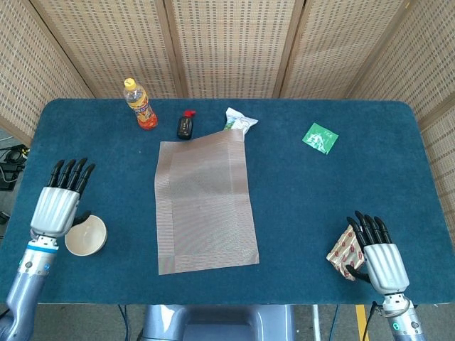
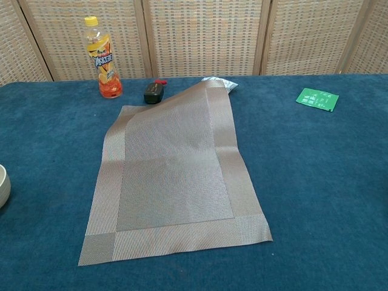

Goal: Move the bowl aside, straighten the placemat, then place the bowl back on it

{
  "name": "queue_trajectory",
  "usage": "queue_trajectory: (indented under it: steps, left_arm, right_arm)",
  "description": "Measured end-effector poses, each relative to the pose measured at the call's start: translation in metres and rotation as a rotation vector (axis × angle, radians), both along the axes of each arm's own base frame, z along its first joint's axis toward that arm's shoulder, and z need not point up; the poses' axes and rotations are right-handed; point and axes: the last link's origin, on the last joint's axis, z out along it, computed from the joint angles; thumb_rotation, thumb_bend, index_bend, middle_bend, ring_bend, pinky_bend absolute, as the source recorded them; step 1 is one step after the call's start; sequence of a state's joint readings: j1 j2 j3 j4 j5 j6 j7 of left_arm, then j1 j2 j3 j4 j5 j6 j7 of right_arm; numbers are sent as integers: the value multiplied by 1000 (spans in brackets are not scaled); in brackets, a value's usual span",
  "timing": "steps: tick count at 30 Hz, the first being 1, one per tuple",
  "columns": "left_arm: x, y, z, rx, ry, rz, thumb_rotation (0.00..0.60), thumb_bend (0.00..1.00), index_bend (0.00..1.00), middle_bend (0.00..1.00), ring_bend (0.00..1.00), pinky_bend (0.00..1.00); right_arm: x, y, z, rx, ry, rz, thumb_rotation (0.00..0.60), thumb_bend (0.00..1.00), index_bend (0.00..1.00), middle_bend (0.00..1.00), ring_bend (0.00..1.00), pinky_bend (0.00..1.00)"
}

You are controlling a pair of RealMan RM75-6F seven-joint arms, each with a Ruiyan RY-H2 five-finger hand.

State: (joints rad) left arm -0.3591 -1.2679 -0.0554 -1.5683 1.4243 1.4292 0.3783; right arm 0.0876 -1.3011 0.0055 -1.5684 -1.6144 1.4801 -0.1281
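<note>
The grey woven placemat (image 1: 205, 204) (image 2: 173, 174) lies flat in the middle of the blue table, long side running front to back, its far right corner resting on a snack bag (image 1: 237, 122). The cream bowl (image 1: 86, 235) stands off the mat near the front left edge; only its rim (image 2: 3, 185) shows in the chest view. My left hand (image 1: 59, 201) hovers just left of the bowl, fingers spread and empty. My right hand (image 1: 377, 251) is at the front right, fingers apart, beside a red-and-white wrapper (image 1: 346, 249). Neither hand shows in the chest view.
An orange drink bottle (image 1: 140, 104) (image 2: 103, 58) and a small black object with a red tip (image 1: 185, 125) (image 2: 153, 91) stand behind the mat. A green packet (image 1: 320, 138) (image 2: 316, 99) lies at the back right. Wicker screens close off the far side.
</note>
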Motion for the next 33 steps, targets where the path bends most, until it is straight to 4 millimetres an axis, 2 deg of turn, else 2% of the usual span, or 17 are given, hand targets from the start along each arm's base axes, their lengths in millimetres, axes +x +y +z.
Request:
queue_trajectory:
  steps: [7, 11, 18, 26, 33]
  left_arm:
    - [-28, -56, 1, -20, -58, 87, 600, 100, 0, 0, 0, 0]
    - [-36, -76, 1, -11, -84, 104, 600, 99, 0, 0, 0, 0]
    - [-39, -85, 4, 10, -91, 92, 600, 99, 0, 0, 0, 0]
    - [-41, -85, 4, 2, -96, 103, 600, 99, 0, 0, 0, 0]
    - [-42, -84, 3, 2, -97, 105, 600, 98, 0, 0, 0, 0]
  right_arm:
    - [3, 2, -4, 21, 1, 34, 600, 16, 24, 0, 0, 0]
    - [9, 4, -14, 45, -5, 64, 600, 16, 34, 0, 0, 0]
    - [31, 3, -43, 131, -9, 130, 600, 16, 43, 0, 0, 0]
    - [68, 0, -97, 284, -23, 212, 600, 16, 36, 0, 0, 0]
    - [92, -12, -133, 294, -57, 237, 600, 16, 33, 0, 0, 0]
